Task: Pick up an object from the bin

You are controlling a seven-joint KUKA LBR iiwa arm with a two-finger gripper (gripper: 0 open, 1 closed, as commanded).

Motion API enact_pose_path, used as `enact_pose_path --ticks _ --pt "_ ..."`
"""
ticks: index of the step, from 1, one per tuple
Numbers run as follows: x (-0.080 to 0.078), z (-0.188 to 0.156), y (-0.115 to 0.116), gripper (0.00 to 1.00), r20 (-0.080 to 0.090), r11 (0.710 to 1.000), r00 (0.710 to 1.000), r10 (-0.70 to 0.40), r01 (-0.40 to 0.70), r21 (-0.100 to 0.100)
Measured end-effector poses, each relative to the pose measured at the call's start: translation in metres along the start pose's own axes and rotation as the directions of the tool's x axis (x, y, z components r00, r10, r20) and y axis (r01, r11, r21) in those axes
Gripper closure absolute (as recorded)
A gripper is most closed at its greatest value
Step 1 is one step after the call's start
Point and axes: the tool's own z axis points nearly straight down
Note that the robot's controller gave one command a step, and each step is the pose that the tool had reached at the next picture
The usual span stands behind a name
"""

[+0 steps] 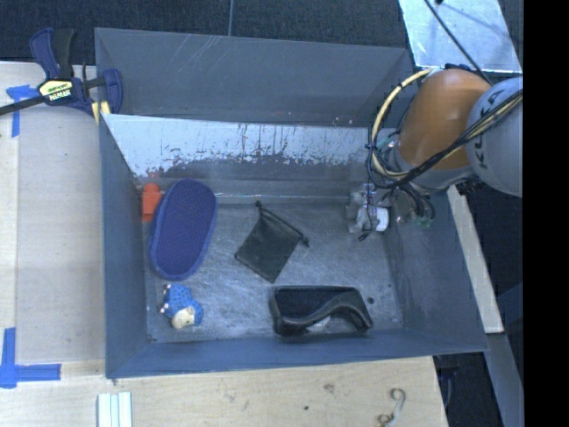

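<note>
Hanging just right of the dark grey flat pouch, apart from it, the hand shows nothing held & its grip state can't be told; pouch lies limp on the bin floor, so a pinch could slide off or scrape metal.

Arm: pale grey casing, smooth and rounded, with a metallic sheen. The wrist wore a glossy orange cover, dome-shaped, with a soft highlight on top. Cables: a bundle of black and yellow leads looped in an arc round the cover's left side. More thin black leads ran across the dome toward the grey casing. Gripper: small, of silvery-white metal with darker parts mixed in and cable ends tangled close above it.
</note>
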Motion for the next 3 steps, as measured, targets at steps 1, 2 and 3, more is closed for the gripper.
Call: enact_pose_path --ticks 1,2,3 --pt "0.027 -0.161 0.018 1.00 0.012 0.998 0.998 0.064 -0.064 0.001" --pt "0.028 -0.155 0.018 0.00 0.003 0.998 0.998 0.063 -0.063 0.001" --pt "0.041 -0.074 0.118 0.00 -0.002 0.985 0.985 -0.173 0.173 -0.003"
